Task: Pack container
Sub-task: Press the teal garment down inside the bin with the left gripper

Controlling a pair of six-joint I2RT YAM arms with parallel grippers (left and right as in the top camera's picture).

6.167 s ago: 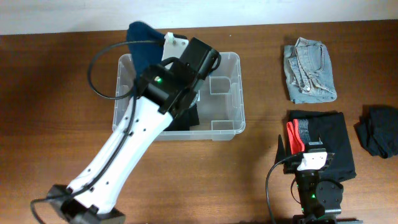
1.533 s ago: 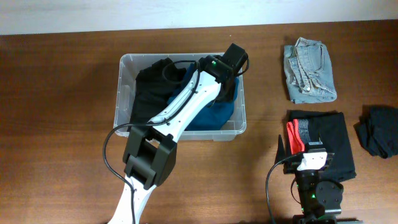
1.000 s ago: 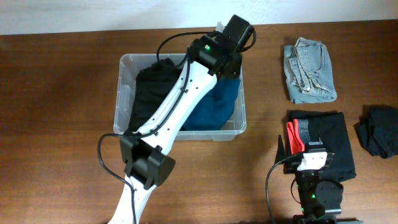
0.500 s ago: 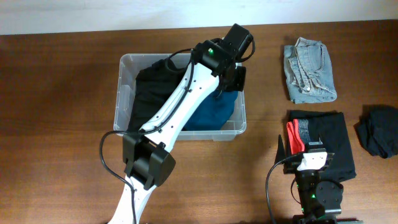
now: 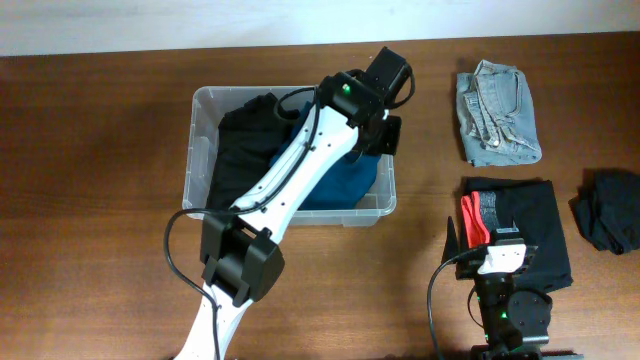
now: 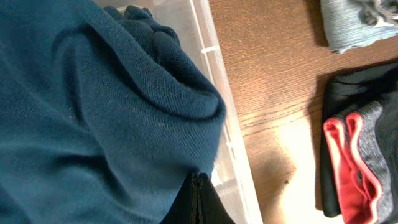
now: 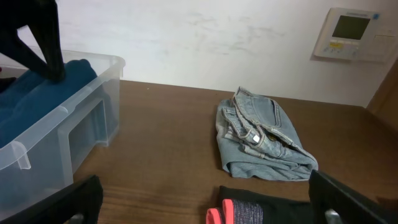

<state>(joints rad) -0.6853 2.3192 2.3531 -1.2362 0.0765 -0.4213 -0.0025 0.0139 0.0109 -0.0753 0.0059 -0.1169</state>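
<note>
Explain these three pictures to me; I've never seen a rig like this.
Two robot arms with two-finger grippers work at a wooden table. One picture looks down from above; the other two come from cameras on each wrist. The left arm stretches over the clear plastic container, which holds a black garment and a dark blue knit garment. The left gripper is shut, its tips down at the blue knit, with nothing visibly pinched. The right gripper is open and empty, held up over the table's right side. Waiting on the table to the right: folded jeans, a folded black garment with a red-edged grey piece on it, and a crumpled dark garment.
</note>
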